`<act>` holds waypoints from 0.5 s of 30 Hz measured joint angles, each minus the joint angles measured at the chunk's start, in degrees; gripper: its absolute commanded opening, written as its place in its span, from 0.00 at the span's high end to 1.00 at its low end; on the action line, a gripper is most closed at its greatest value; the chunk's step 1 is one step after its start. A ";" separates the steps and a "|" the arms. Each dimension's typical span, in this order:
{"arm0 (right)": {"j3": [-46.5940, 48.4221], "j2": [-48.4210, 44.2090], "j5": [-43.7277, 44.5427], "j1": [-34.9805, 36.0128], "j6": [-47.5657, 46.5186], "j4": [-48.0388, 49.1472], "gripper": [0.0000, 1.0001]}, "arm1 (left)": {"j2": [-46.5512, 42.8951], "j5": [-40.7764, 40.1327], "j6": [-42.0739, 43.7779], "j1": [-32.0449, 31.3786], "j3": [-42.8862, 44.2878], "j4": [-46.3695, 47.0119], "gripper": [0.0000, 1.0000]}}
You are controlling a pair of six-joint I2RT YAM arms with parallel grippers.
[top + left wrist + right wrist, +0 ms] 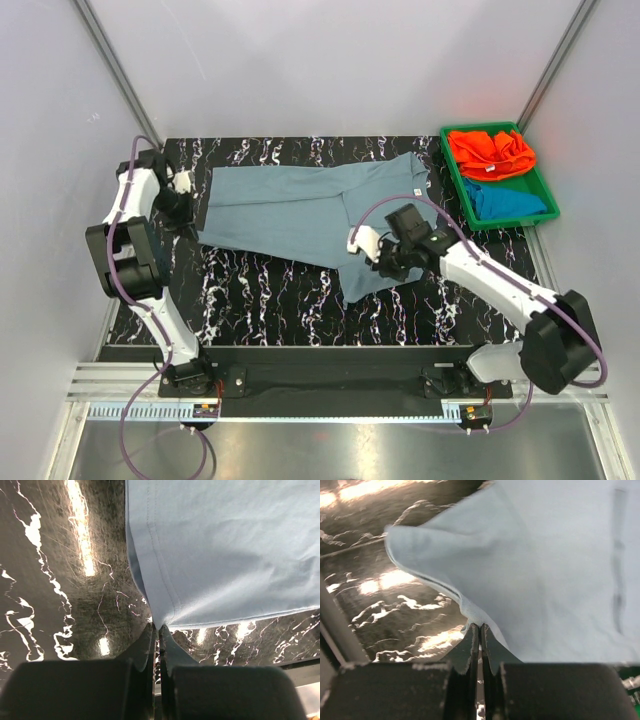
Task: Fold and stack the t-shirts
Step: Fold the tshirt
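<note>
Stretching left to right across the middle of the top view, the grey-blue t-shirt [290, 205] lay flat on the black, white-veined table [250, 290]. Its long axis was slightly tilted, with the hem toward the left edge and the neck, with its small white label [422, 190], toward the upper right. One sleeve reached toward the lower centre. The cloth looked soft and matte, with a double-stitched hem, while the tabletop shone glossy. The left gripper [192, 220] had its jaws pressed together on a corner of the hem. The right gripper [378, 255] pinched a raised fold at the sleeve's edge. At the upper right, a green plastic tray [480, 126] held the crumpled orange t-shirt [490, 152] and the teal-blue t-shirt [505, 200].
</note>
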 measured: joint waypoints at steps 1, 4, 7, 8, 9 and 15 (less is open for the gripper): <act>0.26 -1.07 0.17 -1.07 0.42 0.00 1.00 | 0.00 0.15 0.26 0.00 0.39 -0.28 1.00; 1.14 -3.91 0.98 -4.76 1.81 -0.20 1.00 | 0.00 0.42 0.98 -0.09 0.81 -0.90 1.00; 2.89 -5.46 1.66 -8.28 2.89 -0.17 1.00 | 0.00 0.57 1.90 -0.61 1.46 -2.12 1.00; 3.54 -5.60 1.75 -9.07 3.10 -0.07 1.00 | 0.09 0.57 2.14 -0.83 1.95 -2.62 1.00; 4.13 -5.60 2.10 -9.60 3.26 0.15 1.00 | 0.20 0.59 2.36 -1.09 2.56 -2.99 1.00; 9.73 -2.80 2.97 -12.02 3.30 0.72 1.00 | 2.95 0.92 3.67 -2.99 8.83 -5.29 1.00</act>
